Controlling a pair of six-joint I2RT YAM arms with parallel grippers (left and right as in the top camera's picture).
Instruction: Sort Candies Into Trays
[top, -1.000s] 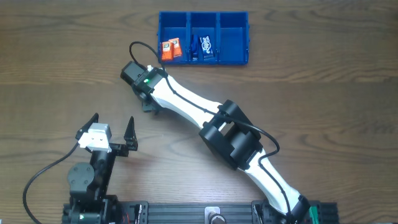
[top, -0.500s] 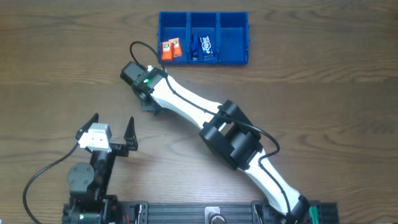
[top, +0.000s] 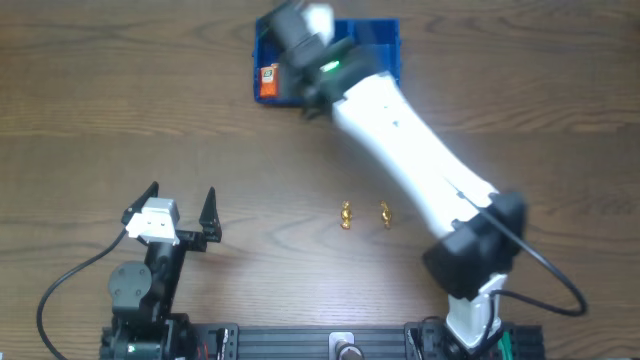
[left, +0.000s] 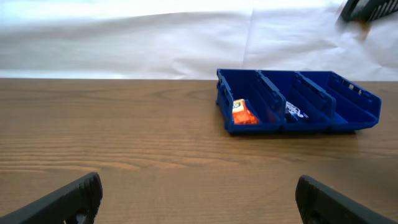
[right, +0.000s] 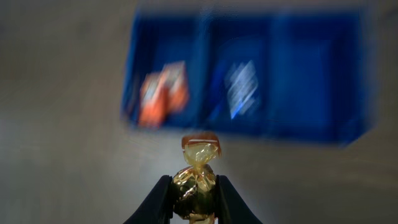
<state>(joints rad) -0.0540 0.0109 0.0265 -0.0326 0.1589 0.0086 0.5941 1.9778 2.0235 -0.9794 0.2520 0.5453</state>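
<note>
**Top view.** The blue plastic three-compartment tray (top: 385, 60) sits at the wooden table's (top: 100, 100) far edge, with an orange-wrapped candy (top: 268, 80) in its left compartment. One gold foil-wrapped candy (top: 346, 214) and a second gold candy (top: 385, 212) lie unsorted mid-table, so we judge sorting about half done. The left gripper (top: 182, 192) rests near the front-left corner, fingers wide.

**Left wrist view.** A blue-wrapped candy (left: 293, 112) occupies the middle compartment.

**Right wrist view.** The right gripper (right: 194, 190) pinches a third gold candy (right: 199, 168), glossy with crinkled, twisted foil, facing the tray. The right compartment looks empty.
</note>
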